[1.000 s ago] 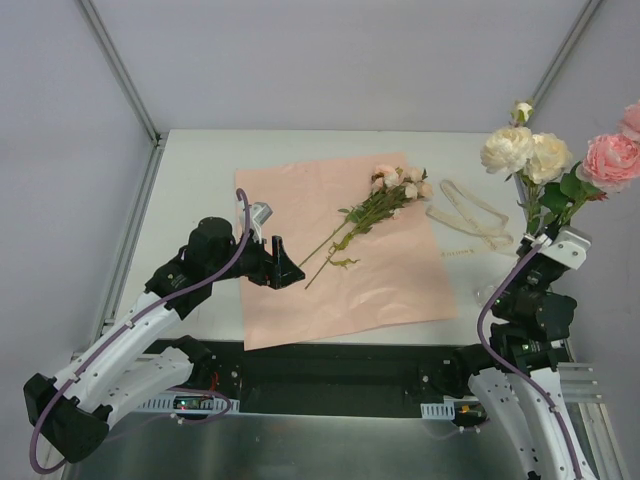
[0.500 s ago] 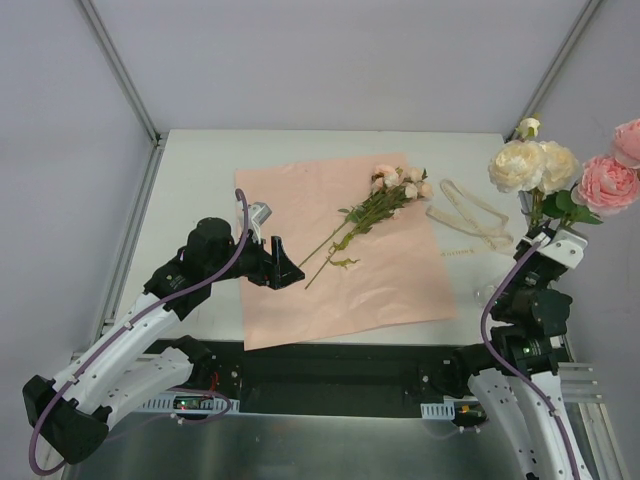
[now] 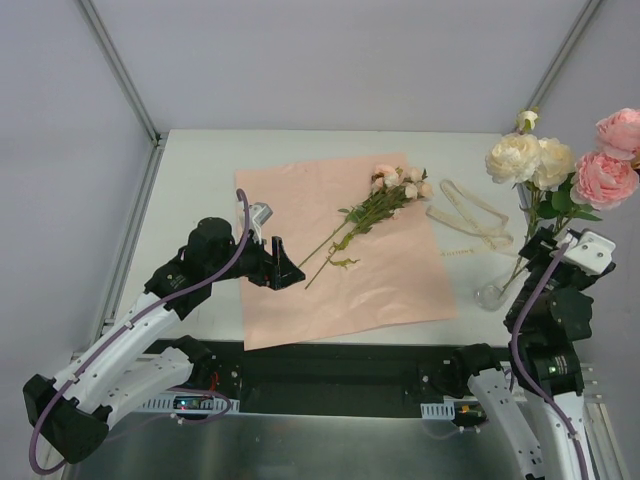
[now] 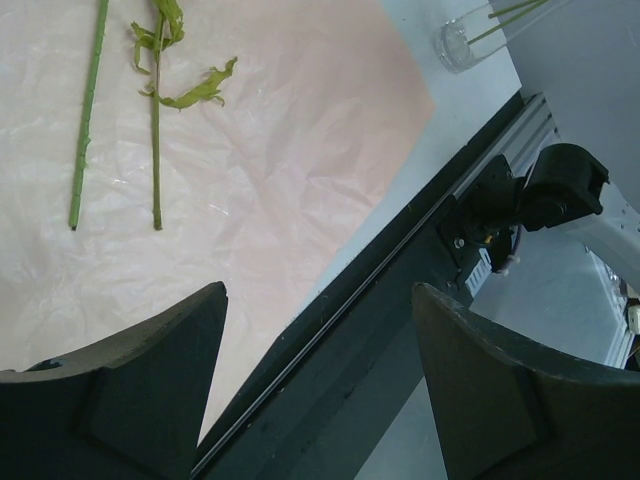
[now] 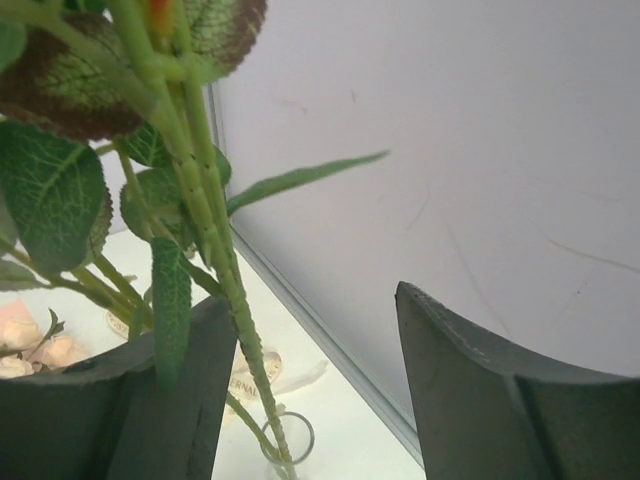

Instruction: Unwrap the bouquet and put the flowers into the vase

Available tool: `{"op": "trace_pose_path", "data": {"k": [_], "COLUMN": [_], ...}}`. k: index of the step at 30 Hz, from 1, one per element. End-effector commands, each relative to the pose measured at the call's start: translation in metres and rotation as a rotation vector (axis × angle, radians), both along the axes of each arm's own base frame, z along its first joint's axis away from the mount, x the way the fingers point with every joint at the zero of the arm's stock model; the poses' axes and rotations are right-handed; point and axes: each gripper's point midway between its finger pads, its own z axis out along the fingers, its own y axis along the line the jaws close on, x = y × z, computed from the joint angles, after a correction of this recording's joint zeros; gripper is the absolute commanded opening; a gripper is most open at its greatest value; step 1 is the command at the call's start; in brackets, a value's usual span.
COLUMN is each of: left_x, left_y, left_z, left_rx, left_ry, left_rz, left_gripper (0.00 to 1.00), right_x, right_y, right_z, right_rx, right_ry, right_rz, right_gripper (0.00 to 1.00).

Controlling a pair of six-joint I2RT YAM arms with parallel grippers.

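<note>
Vase (image 3: 492, 293) at four o'clock holds roses (image 3: 545, 165), right gripper (image 3: 543, 243) spread wide beside their stems; left gripper (image 3: 290, 265) gapes empty at eight o'clock over pink paper (image 3: 380, 290); loose flowers (image 3: 385, 195) lie toward one o'clock.

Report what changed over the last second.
The right pincer opened, letting go of the big roses, now standing in the vase, and drew back to the right. The left pincer, pink paper, small flowers and ribbon stayed put.
</note>
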Motion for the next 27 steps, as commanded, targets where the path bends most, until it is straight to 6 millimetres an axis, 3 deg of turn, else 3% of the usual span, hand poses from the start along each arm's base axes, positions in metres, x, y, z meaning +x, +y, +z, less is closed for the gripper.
{"op": "trace_pose_path", "data": {"k": [1,8,12,15,20,24,27], "left_x": [0.001,0.002,0.002,0.002,0.007,0.009,0.011], "left_y": [-0.005,-0.007,-0.011,-0.015,-0.020,-0.023,-0.025], "left_z": [0.012,0.011,0.006,0.007,0.008,0.011,0.010], "left_rx": [-0.031,-0.031,-0.020,-0.018,-0.014,-0.017,-0.014], "left_ry": [-0.031,-0.025,-0.006,0.005,0.016,0.024,0.030], "left_rz": [-0.025,-0.036,-0.066,-0.096,-0.108,-0.117,-0.120], "left_gripper": [0.74,0.74,0.75,0.82,0.83,0.83,0.83], "right_x": [-0.019,-0.043,-0.056,-0.062,-0.067,-0.068,-0.070], "right_y": [-0.006,-0.006,-0.003,0.002,0.006,0.011,0.018], "right_z": [-0.005,-0.018,-0.015,-0.015,-0.023,-0.021,-0.018], "right_rx": [0.041,0.090,0.113,0.099,0.093,0.099,0.097], "right_ry": [0.057,0.150,0.174,0.222,0.294,0.301,0.315], "right_rz": [-0.014,0.015,0.050,0.099,0.132,0.170,0.217], "right_gripper": [0.68,0.79,0.84,0.88,0.92,1.00,1.00]}}
